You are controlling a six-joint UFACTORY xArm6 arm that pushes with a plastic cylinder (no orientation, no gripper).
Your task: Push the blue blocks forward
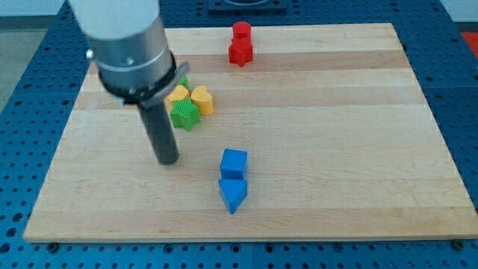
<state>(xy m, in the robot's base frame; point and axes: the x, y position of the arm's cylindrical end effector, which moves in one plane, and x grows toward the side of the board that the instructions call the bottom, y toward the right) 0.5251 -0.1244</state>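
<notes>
The arm (123, 37) runs off the view's top edge, so only its lower housing and rod show. It covers part of the board's (314, 194) upper left and most of a green block (183, 81) behind the yellow ones; that block's shape cannot be made out. The board's bottom corners sit a little above the frame's lower edge.

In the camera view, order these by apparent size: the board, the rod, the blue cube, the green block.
Largest to smallest:
1. board
2. rod
3. blue cube and green block look alike; unranked.
</notes>
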